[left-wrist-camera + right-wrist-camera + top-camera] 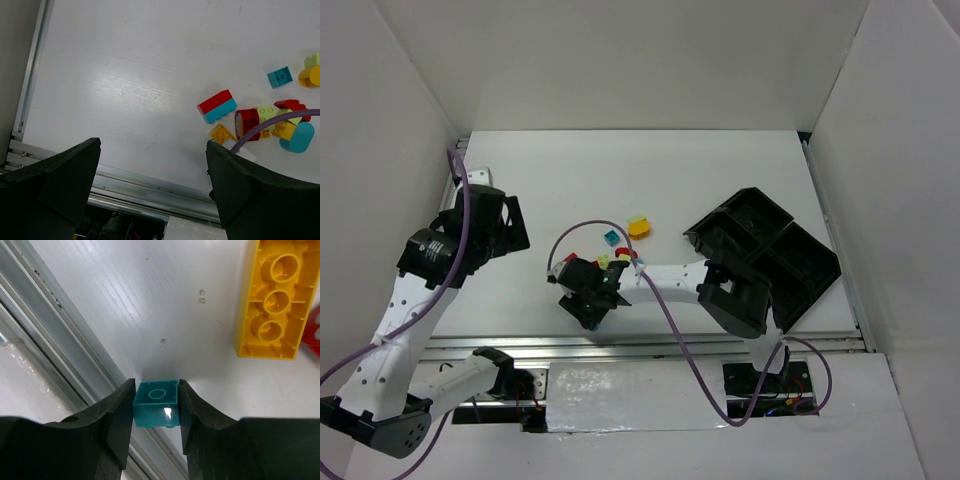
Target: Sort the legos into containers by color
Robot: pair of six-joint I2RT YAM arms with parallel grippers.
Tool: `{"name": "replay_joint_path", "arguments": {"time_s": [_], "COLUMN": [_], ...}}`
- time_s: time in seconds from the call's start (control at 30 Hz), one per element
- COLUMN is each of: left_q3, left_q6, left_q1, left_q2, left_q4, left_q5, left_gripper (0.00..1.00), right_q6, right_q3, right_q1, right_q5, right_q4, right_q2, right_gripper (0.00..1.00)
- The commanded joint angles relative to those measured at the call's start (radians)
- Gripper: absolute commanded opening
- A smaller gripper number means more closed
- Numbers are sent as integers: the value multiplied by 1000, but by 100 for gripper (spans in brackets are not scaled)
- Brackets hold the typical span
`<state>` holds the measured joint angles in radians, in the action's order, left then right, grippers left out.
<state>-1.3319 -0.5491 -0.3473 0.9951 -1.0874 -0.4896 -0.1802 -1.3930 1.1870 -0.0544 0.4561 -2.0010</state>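
My right gripper (156, 407) is shut on a small cyan-blue brick (156, 409), held upside down just above the white table by its near metal rail. In the top view this gripper (586, 308) is near the front, in front of the brick pile. A yellow brick (275, 300) lies upside down beside it. The other legos lie in a cluster (625, 245): a red-and-cyan brick (217, 106), a red one (247, 124), a cyan square (279, 76) and a yellow rounded one (310, 77). My left gripper (152, 170) is open and empty, left of the pile. The black tray (790, 285) stands at the right.
White walls close the table in at the left, back and right. A metal rail (150, 187) runs along the near edge. The right arm's purple cable (280, 125) loops over the pile. The right arm's elbow (735, 295) lies against the tray's near side.
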Motion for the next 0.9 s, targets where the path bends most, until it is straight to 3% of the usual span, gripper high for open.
{"name": "replay_joint_path", "arguments": {"time_s": [0.0,0.13,0.3,0.43,0.6,0.8,0.87], "left_q3": [5,0,16,20,19,3,5], "left_q6": [6,9,6,3,6,18,20], "left_q1": [7,7,7,7,7,7,7], "left_q2": [-3,-1,2,13,23,42,42], "left_q4": [29,29,47,57,72,72,73], "left_q5": [6,3,25,49,83,112,114], "left_gripper": [99,100,99,99,99,100,100], "right_q6": [-30,-136,-228,-266,-337,-367,-367], "right_q3": [-4,-8,52,51,35,67,83], "right_q1": [0,-90,-292,-444,-715,-900,-922], "right_q5": [57,119,149,273,373,441,424], "right_q4": [4,56,104,194,308,337,320], "right_q2": [62,172,345,430,432,450,459], "right_gripper": [0,0,0,0,0,0,9]}}
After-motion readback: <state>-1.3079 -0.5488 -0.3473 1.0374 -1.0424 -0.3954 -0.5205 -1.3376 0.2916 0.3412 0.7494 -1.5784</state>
